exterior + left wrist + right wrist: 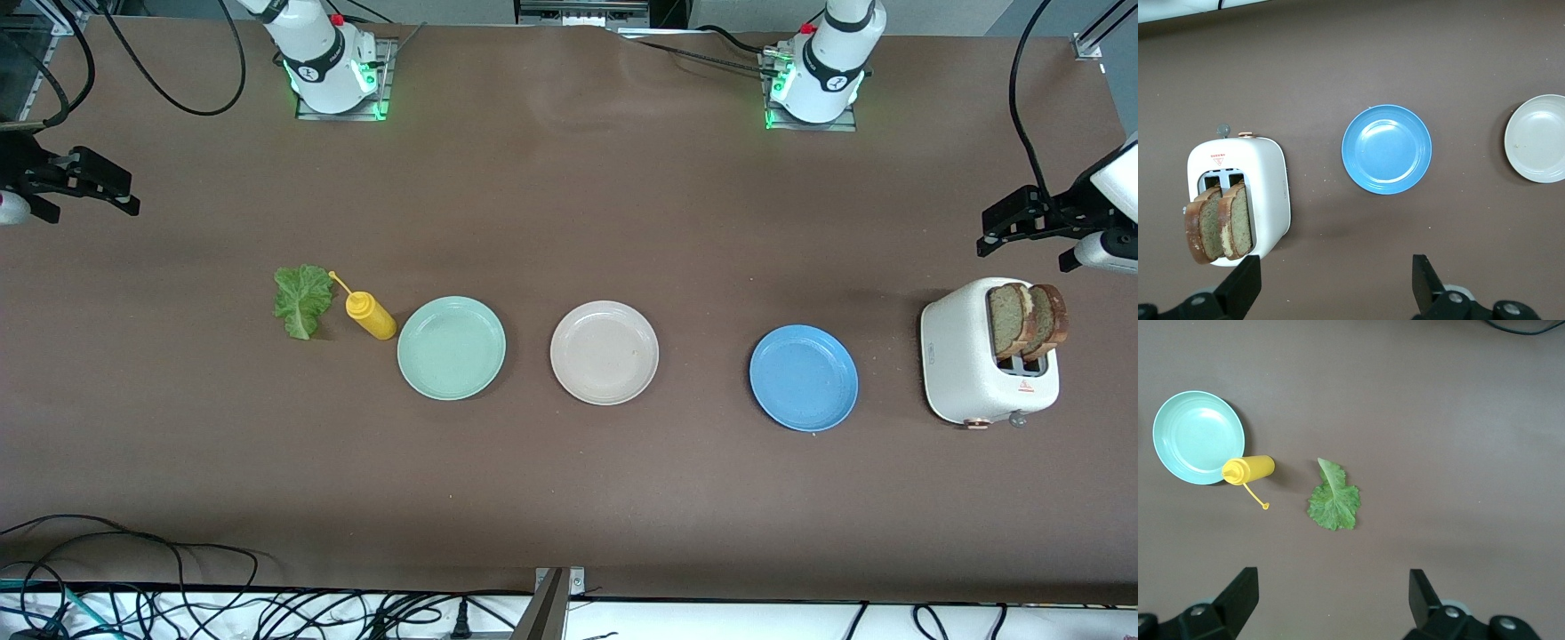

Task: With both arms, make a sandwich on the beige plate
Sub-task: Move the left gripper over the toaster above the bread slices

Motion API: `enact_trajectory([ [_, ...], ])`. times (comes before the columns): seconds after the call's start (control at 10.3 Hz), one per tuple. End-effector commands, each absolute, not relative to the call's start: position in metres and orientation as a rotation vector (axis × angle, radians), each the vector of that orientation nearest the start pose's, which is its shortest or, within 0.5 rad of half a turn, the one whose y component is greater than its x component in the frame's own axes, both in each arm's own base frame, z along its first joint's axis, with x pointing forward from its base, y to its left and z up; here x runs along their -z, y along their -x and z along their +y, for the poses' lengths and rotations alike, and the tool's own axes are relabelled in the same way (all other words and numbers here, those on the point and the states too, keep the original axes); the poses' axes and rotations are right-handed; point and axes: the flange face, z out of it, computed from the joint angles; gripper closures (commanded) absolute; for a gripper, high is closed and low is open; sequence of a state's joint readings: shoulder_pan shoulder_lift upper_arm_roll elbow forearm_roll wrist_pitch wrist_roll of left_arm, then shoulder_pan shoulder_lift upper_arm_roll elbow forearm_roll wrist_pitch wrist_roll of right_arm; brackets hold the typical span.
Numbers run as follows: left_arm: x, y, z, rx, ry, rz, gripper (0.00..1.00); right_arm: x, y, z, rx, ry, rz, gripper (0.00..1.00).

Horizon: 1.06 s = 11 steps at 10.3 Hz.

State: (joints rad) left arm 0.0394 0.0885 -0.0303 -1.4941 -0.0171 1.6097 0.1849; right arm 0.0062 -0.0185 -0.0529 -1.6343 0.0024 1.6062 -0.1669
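The left gripper [1022,227] hangs spread wide and empty over the table's left-arm end, near the white toaster [969,360], which props two bread slices [1027,318] upright for easy grasping. The right gripper [89,191], likewise agape, waits above the other end; the lettuce leaf [302,300] lies flat beside the mustard bottle [370,316]. The beige plate [605,352] sits bare between the mint-green plate [451,348] and the blue plate [804,378].

Both arms wait raised at the table's ends (left end effector [1022,229] and right end effector [93,182] spread wide).
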Motion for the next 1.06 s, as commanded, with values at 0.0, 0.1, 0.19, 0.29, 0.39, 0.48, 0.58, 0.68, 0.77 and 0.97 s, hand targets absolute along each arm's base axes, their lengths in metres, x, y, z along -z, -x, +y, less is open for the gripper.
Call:
enact_trajectory([
  [0.0, -0.622, -0.583, 0.003, 0.054, 3.168, 0.314, 0.0, -0.612, -0.553, -0.02, 0.003, 3.117, -0.205, 0.0],
  [0.1, -0.622, -0.583, 0.003, 0.054, 3.168, 0.311, 0.0, -0.612, -0.553, -0.02, 0.003, 3.117, -0.205, 0.0],
  [0.19, -0.621, -0.583, 0.003, 0.049, 3.168, 0.314, 0.0, -0.611, -0.552, -0.02, -0.004, 3.117, -0.205, 0.0],
  [0.29, -0.618, -0.583, 0.004, 0.039, 3.168, 0.306, 0.0, -0.611, -0.552, -0.021, -0.009, 3.117, -0.203, 0.0],
  [0.39, -0.617, -0.584, 0.011, 0.035, 3.169, 0.294, 0.0, -0.611, -0.551, -0.022, -0.014, 3.116, -0.2, 0.0],
  [0.48, -0.616, -0.584, 0.012, 0.032, 3.168, 0.291, 0.0, -0.611, -0.551, -0.022, -0.014, 3.116, -0.2, 0.0],
  [0.58, -0.611, -0.585, 0.014, 0.019, 3.162, 0.286, 0.0, -0.611, -0.551, -0.024, -0.014, 3.117, -0.196, 0.0],
  [0.68, -0.611, -0.585, 0.025, 0.016, 3.163, 0.257, 0.0, -0.61, -0.552, -0.024, -0.013, 3.114, -0.195, 0.0],
  [0.77, -0.606, -0.587, 0.041, 0.007, 3.164, 0.216, 0.0, -0.611, -0.551, -0.023, -0.013, 3.112, -0.195, 0.0],
  [0.97, -0.588, -0.594, 0.079, -0.022, 3.164, 0.282, 0.0, -0.61, -0.552, -0.023, -0.015, 3.112, -0.195, 0.0],
])
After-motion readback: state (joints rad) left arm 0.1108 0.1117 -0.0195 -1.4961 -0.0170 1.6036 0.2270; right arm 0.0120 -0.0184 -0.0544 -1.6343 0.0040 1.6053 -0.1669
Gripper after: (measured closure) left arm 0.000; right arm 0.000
